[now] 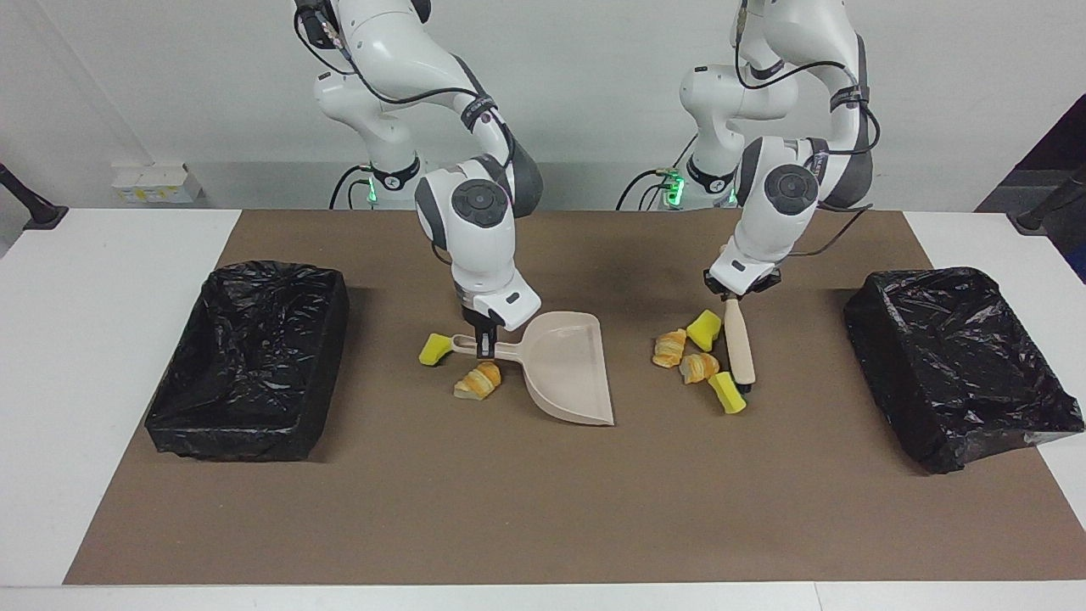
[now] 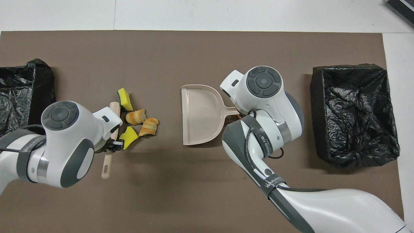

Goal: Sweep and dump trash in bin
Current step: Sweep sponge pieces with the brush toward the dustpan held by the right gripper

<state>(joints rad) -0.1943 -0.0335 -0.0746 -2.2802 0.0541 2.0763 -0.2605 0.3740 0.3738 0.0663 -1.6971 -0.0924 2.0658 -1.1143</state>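
Here, in the facing view, your right gripper [image 1: 484, 333] is clamped on the handle of the beige dustpan [image 1: 567, 367], whose pan rests on the brown mat [image 1: 543, 492] covering the tabletop [image 1: 85, 382]. A yellow sponge chunk [image 1: 437, 349] lies touching the end of that handle, and a croissant piece [image 1: 478, 381] lies just beside the handle, farther from the robots. Your left gripper [image 1: 736, 295] is closed on the top of the brush [image 1: 740, 341], which slopes down to the mat. Beside the brush sit four scraps: a yellow sponge [image 1: 704, 329], two golden pastry pieces [image 1: 670, 347] [image 1: 699, 367], and another sponge chunk [image 1: 726, 392] at the bristle end. One black-lined bin [image 1: 246, 361] stands at the right arm's end of the tabletop, the other bin [image 1: 963, 365] at the left arm's end.

From overhead, you see the left gripper [image 2: 111, 146] holding the brush [image 2: 108, 155] partway along its handle, with the green-faced sponge [image 2: 124, 99] at the brush's head. The two pastry pieces [image 2: 136, 116] [image 2: 149, 126] and the plain yellow sponge [image 2: 128, 137] lie close together beside the brush, toward the dustpan [image 2: 200, 113]. The right arm's wrist covers the dustpan handle, so the right gripper and the scraps near it are hidden here. Both bins [image 2: 19, 94] [image 2: 355, 115] show at the mat's ends.
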